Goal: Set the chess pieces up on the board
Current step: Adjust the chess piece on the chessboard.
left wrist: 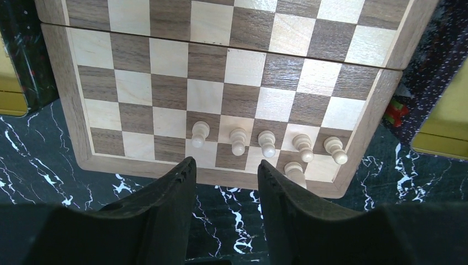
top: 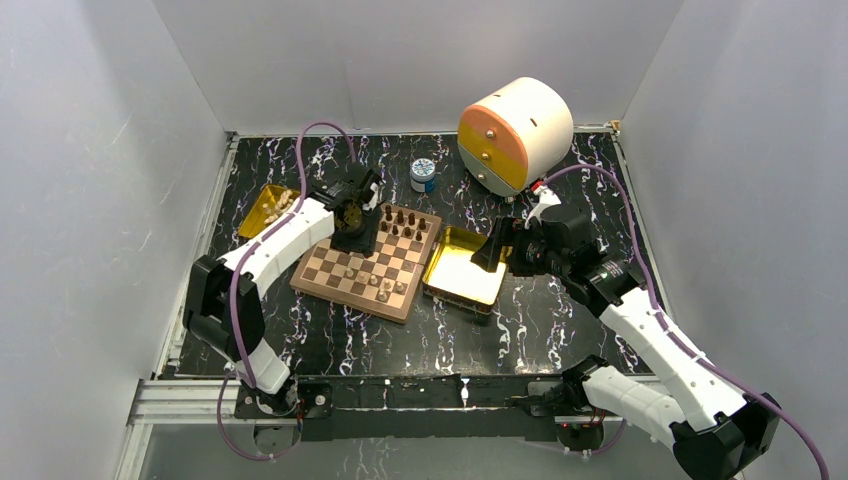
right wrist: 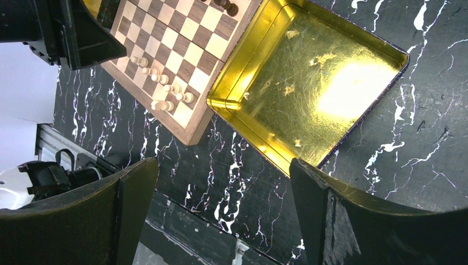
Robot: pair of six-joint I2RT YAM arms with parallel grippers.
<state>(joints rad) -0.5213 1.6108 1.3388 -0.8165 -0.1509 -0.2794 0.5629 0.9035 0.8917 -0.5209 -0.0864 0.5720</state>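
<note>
The board [top: 330, 268] lies left of the table's centre. Several dark chess pieces [top: 403, 222] stand at its far right corner, and several pale ones [top: 377, 284] near its front edge. In the left wrist view the pale pieces [left wrist: 267, 142] form a row along one edge of the board [left wrist: 60, 83], with one more [left wrist: 294, 170] in front of the row. My left gripper [left wrist: 226, 168] hangs open and empty, its tips just short of that row. My right gripper [right wrist: 223, 171] stands wide open and empty above the table, beside the board [right wrist: 182, 33].
An empty gold tray [top: 463, 272] sits right of the board, under my right gripper. A second gold tray [top: 270, 205] holding pale pieces sits at the back left. A white and orange drum [top: 515, 133] and a small jar [top: 423, 175] stand at the back.
</note>
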